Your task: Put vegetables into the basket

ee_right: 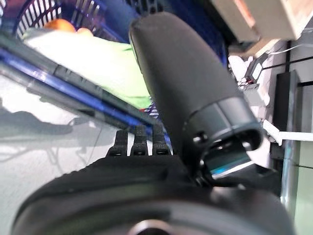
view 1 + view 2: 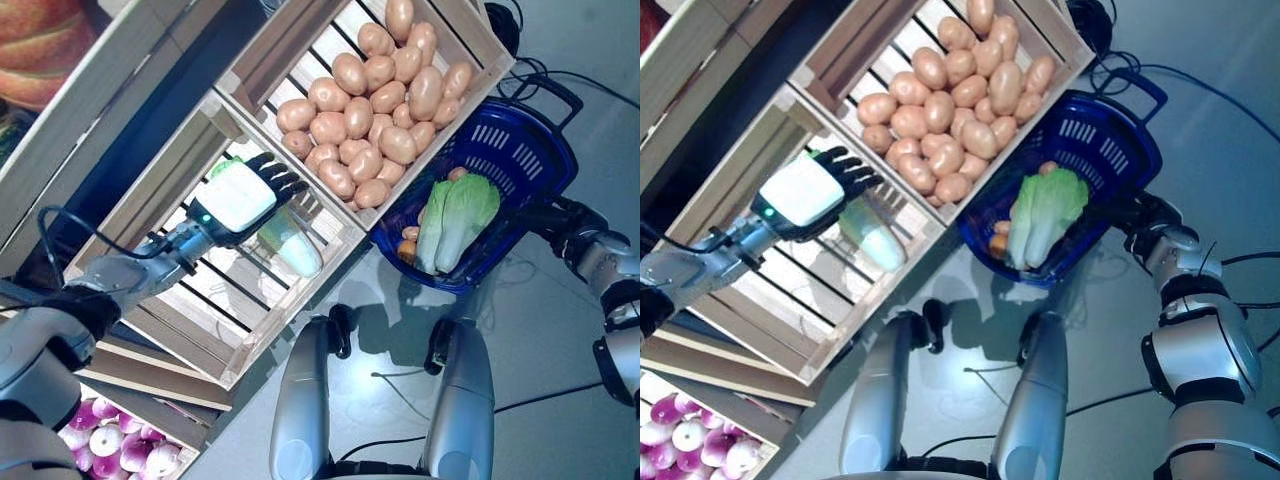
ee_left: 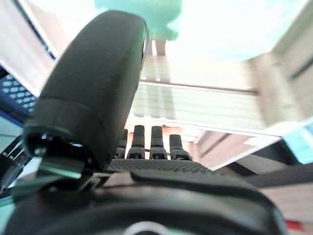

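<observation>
A pale green cabbage (image 2: 297, 250) lies in the slatted wooden crate (image 2: 180, 300) at the left. My left hand (image 2: 245, 196) reaches into that crate and hovers over the cabbage's upper end, fingers (image 2: 283, 178) fairly straight and the thumb (image 3: 93, 83) standing apart. To the right, beside the crates, hangs the blue basket (image 2: 545, 145), with a green lettuce (image 2: 455, 215) and some orange pieces (image 2: 408, 245) inside. My right hand (image 2: 562, 222) is at the basket's near side, fingers (image 1: 139, 142) open and the thumb standing apart.
A second crate (image 2: 255, 70) full of potatoes (image 2: 370, 110) stands between the cabbage crate and the basket. Purple and white onions (image 2: 120, 445) fill a bin at the lower left. Wooden shelving runs along the upper left.
</observation>
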Robot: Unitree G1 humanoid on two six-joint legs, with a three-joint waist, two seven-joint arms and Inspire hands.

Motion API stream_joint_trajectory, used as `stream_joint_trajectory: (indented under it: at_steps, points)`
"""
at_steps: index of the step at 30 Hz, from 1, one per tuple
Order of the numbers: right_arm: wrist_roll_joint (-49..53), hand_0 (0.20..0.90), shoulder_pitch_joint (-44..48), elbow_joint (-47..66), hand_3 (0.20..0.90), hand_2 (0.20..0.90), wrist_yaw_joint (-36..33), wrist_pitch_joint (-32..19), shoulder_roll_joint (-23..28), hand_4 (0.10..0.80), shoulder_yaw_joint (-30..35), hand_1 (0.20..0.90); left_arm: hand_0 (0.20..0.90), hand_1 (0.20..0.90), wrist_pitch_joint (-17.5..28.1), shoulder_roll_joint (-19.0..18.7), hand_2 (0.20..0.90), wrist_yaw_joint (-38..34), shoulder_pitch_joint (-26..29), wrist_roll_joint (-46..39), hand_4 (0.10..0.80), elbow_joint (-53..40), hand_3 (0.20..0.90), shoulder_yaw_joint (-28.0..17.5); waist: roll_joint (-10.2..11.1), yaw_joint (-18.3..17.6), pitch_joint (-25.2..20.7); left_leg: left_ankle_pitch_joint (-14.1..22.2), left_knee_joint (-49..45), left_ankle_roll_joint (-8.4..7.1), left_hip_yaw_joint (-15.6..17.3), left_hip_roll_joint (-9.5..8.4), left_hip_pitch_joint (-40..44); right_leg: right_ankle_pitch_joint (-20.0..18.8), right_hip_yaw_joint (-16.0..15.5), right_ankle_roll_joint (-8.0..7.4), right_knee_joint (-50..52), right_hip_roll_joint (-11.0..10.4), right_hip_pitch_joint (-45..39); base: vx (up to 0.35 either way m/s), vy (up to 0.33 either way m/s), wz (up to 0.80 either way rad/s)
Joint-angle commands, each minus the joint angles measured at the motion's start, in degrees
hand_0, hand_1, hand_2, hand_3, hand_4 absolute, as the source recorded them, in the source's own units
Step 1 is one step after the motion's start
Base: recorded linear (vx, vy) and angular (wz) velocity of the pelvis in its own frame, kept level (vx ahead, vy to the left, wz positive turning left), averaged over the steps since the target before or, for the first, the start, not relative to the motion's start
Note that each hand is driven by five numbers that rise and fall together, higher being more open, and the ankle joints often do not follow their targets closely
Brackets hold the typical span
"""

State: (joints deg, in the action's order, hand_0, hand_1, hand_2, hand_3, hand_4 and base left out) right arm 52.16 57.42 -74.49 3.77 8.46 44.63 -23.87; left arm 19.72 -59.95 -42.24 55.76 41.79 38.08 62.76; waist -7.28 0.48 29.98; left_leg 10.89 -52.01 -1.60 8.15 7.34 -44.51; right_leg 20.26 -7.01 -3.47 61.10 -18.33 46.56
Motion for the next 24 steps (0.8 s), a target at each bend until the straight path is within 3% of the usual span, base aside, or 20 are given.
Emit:
stream_joint_trajectory:
  at_steps: [1,5,9,17,20,24]
  points:
    - [1.2,0.9,6.1,-2.0,0.9,0.9,2.2,-2.9,5.1,0.8,-1.0,0.9,0.9,0.9,-0.5,-1.4,0.9,-3.1,6.5,-6.6,0.8,2.4,0.9,-4.8,-0.9,-0.1,-0.2,2.1,2.3,-3.61,-1.7,2.66,2.2,-7.5,2.6,-0.2,-6.0,-0.1,-1.5,-0.072,-0.005,-0.07]
    - [2.8,0.9,5.8,-2.2,0.9,0.9,2.8,-3.5,4.7,0.8,-0.6,0.9,0.9,0.9,2.2,0.5,0.9,-2.7,8.8,-5.9,0.8,5.4,0.9,-3.6,0.0,0.0,-0.2,2.5,1.2,-3.48,-2.5,2.41,-0.3,-7.5,2.4,-0.41,-5.4,0.2,0.4,-0.039,-0.017,-0.01]
    - [3.5,0.9,6.4,-2.0,0.9,0.9,2.8,-4.1,4.1,0.8,-0.9,0.9,0.9,0.9,1.8,1.7,0.9,-0.1,10.1,-6.9,0.8,6.6,0.9,-2.2,0.5,0.2,-0.2,3.2,-0.3,-3.38,-2.9,2.31,-2.2,-7.2,2.3,-0.67,-4.0,0.3,2.3,-0.044,-0.01,0.02]
    - [4.2,0.9,6.2,-2.3,0.9,0.9,2.8,-4.5,3.4,0.8,-1.2,0.9,0.9,0.9,1.2,2.4,0.9,2.7,8.1,-9.8,0.8,9.4,0.9,-2.7,0.7,0.4,-0.2,3.8,-1.1,-3.51,-3.3,2.09,-3.4,-6.8,2.5,-1.09,-3.2,0.5,3.5,-0.005,-0.001,0.0]
    - [4.7,0.9,5.6,-2.7,0.9,0.9,3.1,-4.8,3.2,0.8,-1.2,0.9,0.9,0.9,-1.8,2.3,0.9,-6.4,6.1,-10.0,0.8,10.7,0.9,-5.1,0.9,0.7,-0.2,4.0,-1.2,-3.72,-3.4,2.1,-3.4,-6.6,2.5,-1.13,-3.3,0.6,3.3,0.0,0.0,0.0]
    - [5.5,0.9,3.6,-2.6,0.9,0.9,3.5,-5.9,3.3,0.8,-0.1,0.9,0.9,0.9,0.0,1.9,0.9,-18.5,3.3,-8.1,0.8,12.1,0.9,-10.7,1.1,1.3,-0.2,4.0,-0.5,-3.87,-3.6,1.88,-2.5,-6.5,2.4,-1.0,-3.9,0.7,2.5,0.003,-0.039,-0.02]
